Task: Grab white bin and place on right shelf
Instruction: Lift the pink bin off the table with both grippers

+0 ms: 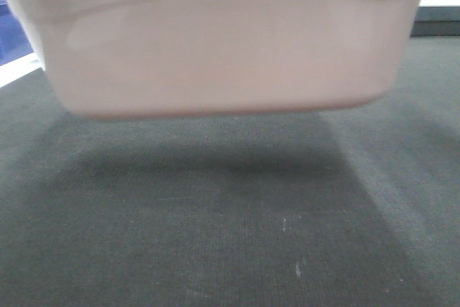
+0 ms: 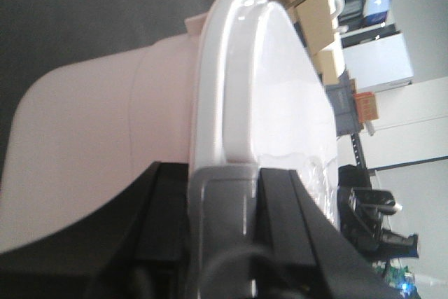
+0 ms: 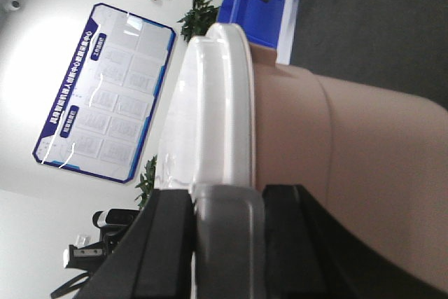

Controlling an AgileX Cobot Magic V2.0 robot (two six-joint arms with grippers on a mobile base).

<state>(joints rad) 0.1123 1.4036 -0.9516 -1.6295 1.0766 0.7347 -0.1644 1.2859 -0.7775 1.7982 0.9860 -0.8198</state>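
Black left fingers [image 2: 178,201] and right fingers [image 3: 183,229] are clamped on opposite ends of the lidded white bin [image 1: 223,48], which hangs clear of the floor.
Each pair presses on either side of a grey handle [image 2: 222,243] at the rim of the glossy white lid [image 2: 245,75]. The lid is on, so the contents cannot be seen. From the front, the tub's pinkish side fills the upper view, its bottom edge above the dark carpet [image 1: 230,249], with its shadow [image 1: 208,170] beneath and open carpet nearer the camera. Beyond the left end stands a blue bin [image 3: 262,1] near a wall poster [image 3: 105,96]. Past the right end are cardboard boxes [image 2: 301,5].
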